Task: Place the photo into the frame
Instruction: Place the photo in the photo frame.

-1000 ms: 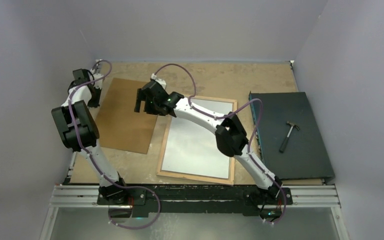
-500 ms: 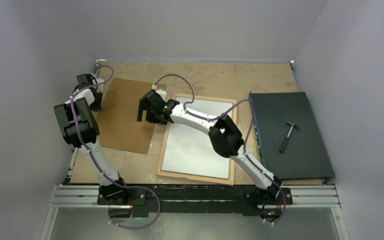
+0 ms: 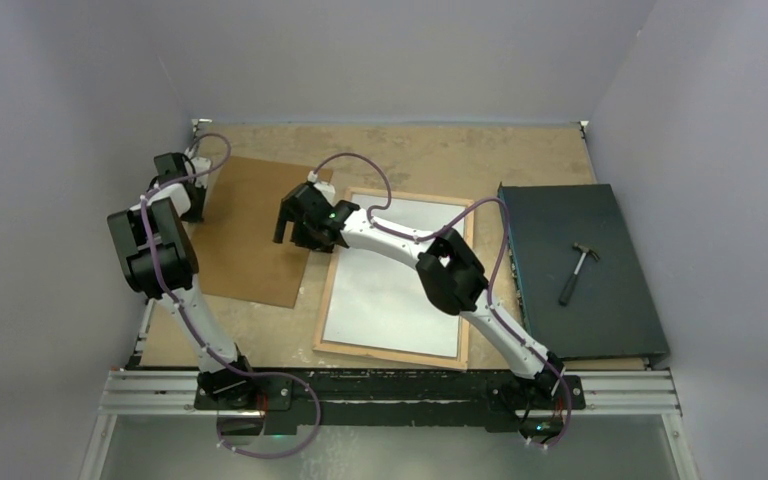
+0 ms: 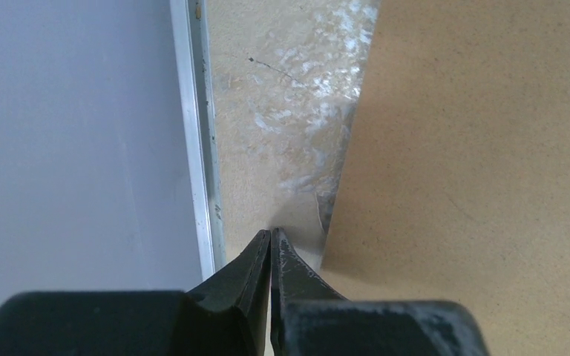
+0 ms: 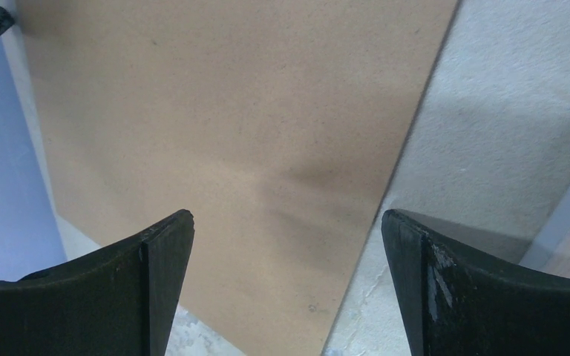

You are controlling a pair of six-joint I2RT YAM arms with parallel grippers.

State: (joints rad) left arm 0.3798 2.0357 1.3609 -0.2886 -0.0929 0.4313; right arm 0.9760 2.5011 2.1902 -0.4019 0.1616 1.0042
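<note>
The frame (image 3: 392, 353) lies flat at the table's middle, light wood rails up. Inside it lies the photo (image 3: 400, 280), plain white side up. To the left lies a brown backing board (image 3: 250, 245). My right gripper (image 3: 282, 222) hangs open over that board's right edge; in the right wrist view the right gripper (image 5: 286, 216) has the board (image 5: 230, 111) between and beyond its fingers, untouched. My left gripper (image 3: 192, 212) is at the board's left edge. In the left wrist view the left gripper (image 4: 271, 233) is shut, tips together beside the board (image 4: 475, 148), nothing seen between them.
A dark flat mat (image 3: 600, 300) with a hammer (image 3: 577, 272) lies at the right. A metal strip (image 4: 200, 148) and a grey wall run close along the left gripper's side. Glossy patches (image 4: 304, 96) show on the table by the board's edge.
The left gripper's fingers have come together at the board's left edge. The right arm came down and nearer over the board's right edge.
</note>
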